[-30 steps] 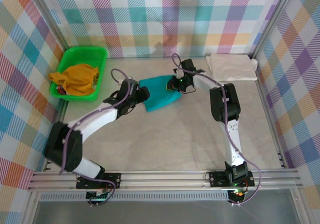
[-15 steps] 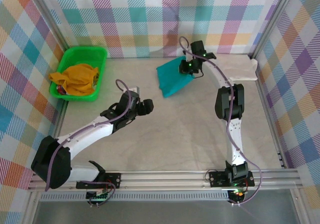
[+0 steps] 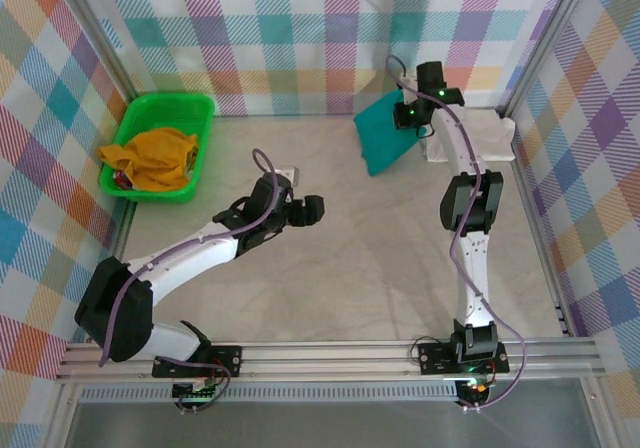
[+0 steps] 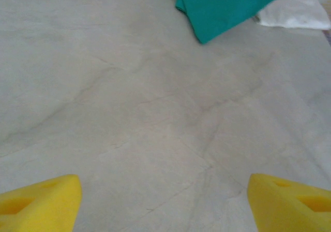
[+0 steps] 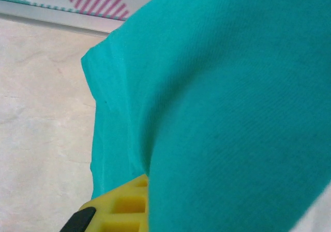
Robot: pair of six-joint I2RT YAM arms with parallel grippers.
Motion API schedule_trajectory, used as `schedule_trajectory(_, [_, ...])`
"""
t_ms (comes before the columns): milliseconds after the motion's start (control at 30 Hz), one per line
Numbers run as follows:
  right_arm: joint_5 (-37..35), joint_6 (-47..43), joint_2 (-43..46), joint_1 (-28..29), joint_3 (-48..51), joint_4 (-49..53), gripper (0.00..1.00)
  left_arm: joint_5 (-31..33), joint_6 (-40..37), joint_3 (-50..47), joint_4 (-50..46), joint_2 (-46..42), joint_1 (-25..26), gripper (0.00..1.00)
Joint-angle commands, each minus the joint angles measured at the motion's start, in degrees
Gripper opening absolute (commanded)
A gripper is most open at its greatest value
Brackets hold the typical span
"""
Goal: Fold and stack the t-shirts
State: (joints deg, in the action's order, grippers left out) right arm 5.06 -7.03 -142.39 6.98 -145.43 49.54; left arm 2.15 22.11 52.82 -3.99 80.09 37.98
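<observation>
Teal t-shirt [image 3: 385, 138]: a second ago it lay folded in the middle of the worktop [image 3: 350, 288]; now it hangs near the far right corner, just beside the cream t-shirt [image 3: 490, 133]
Right fingers [image 5: 124, 206]: clenched on the teal cloth, which drapes over them in the right wrist view; they have carried it across to the far edge
Left fingers [image 4: 39, 197]: released and spread wide, nothing between them; they have backed away from the shirt to the bare middle of the worktop
Cream t-shirt: folded flat in the far right corner, unmoved
Basket [image 3: 170, 98]: at the far left corner, a mustard cloth [image 3: 155, 158] in it, untouched
Meaning for the task: folding of the teal tee looks finished; probably the stacking step is under way
Still to do: lower the teal tee squarely onto the cream one, then let go
Risk: a one-handed carry may loosen the fold
</observation>
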Motion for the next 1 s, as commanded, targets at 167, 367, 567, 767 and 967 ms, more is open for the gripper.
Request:
schedule_trajectory(167, [0.2, -6.7, 3.6, -0.6, -1.8, 2.2, 0.0, -6.0, -9.8, -1.5, 7.8, -5.3, 3.4, 0.86])
schedule_trajectory(367, [-1.3, -11.2, 5.1, -0.7, -2.0, 1.2, 0.0, -3.3, -9.4, -4.5, 10.5, -6.3, 3.4, 0.86])
schedule_trajectory(567, [-1.6, -12.3, 5.1, -1.6, -3.2, 0.3, 0.0, -2.7, -10.0, -5.7, 12.7, -6.8, 3.5, 0.87])
schedule_trajectory(767, [-0.1, -13.7, 5.1, -2.7, -3.9, -0.9, 0.0, -3.2, -12.0, -7.7, 15.4, -8.6, 3.6, 0.94])
schedule_trajectory(967, [-0.3, -15.2, 5.2, -3.9, -4.7, -0.4, 0.0, -0.5, -11.7, -9.2, 15.2, -9.1, 3.6, 0.94])
